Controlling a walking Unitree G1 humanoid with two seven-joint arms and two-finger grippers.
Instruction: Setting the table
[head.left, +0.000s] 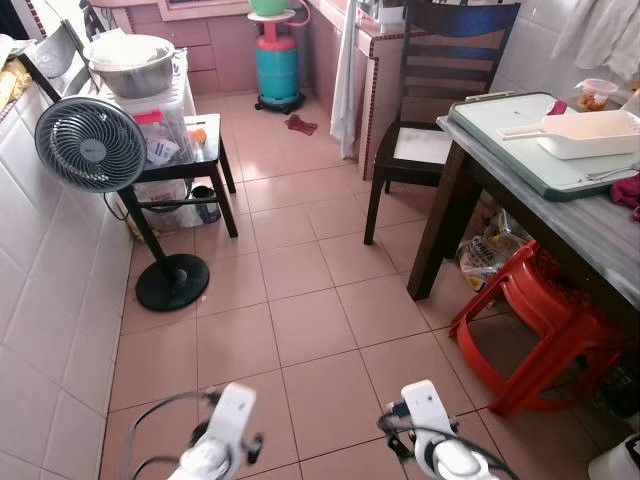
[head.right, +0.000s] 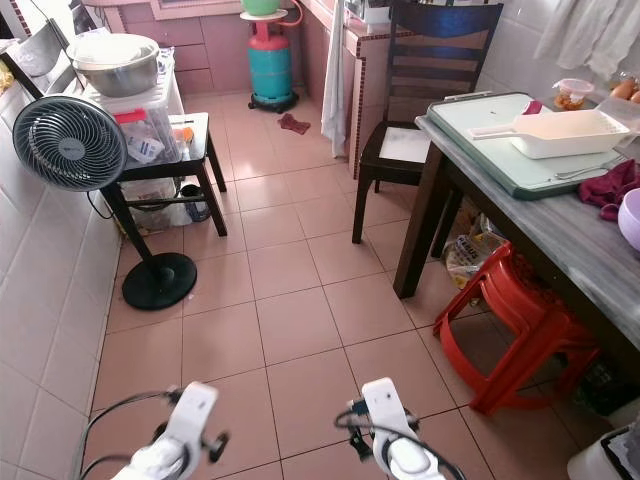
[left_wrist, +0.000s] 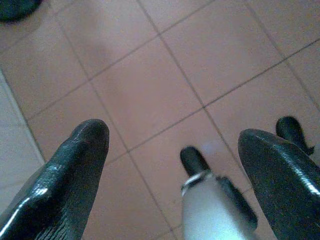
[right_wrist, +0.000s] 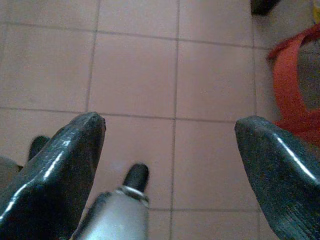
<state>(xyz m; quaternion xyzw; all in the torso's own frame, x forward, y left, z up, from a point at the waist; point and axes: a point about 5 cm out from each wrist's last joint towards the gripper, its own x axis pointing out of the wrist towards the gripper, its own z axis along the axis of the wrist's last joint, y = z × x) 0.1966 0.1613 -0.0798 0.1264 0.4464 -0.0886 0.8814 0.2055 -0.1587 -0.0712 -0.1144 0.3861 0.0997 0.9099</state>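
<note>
Both arms hang low: left hand (left_wrist: 170, 165) and right hand (right_wrist: 170, 155) gape wide, empty, over bare floor (head.left: 300, 300). Worktop (head.left: 600, 225) edge stands right.

There was one dark wooden dining table (head.right: 560, 225) with a grey marbled top, one dark wooden slat-backed chair (head.right: 420, 90), and one stack of red plastic stools (head.right: 515, 320) whose number could not be told. One black pedestal fan (head.left: 92, 145) stood by a second dark wooden chair (head.left: 205, 160). One teal gas cylinder (head.left: 277, 65), one large steel bowl (head.left: 132, 65), one white rectangular plastic colander (head.right: 565, 132) and one pale green tray (head.right: 480, 130) were counted. Two grippers showed, the left gripper (left_wrist: 172, 150) and the right gripper (right_wrist: 170, 145), both spread wide.
</note>
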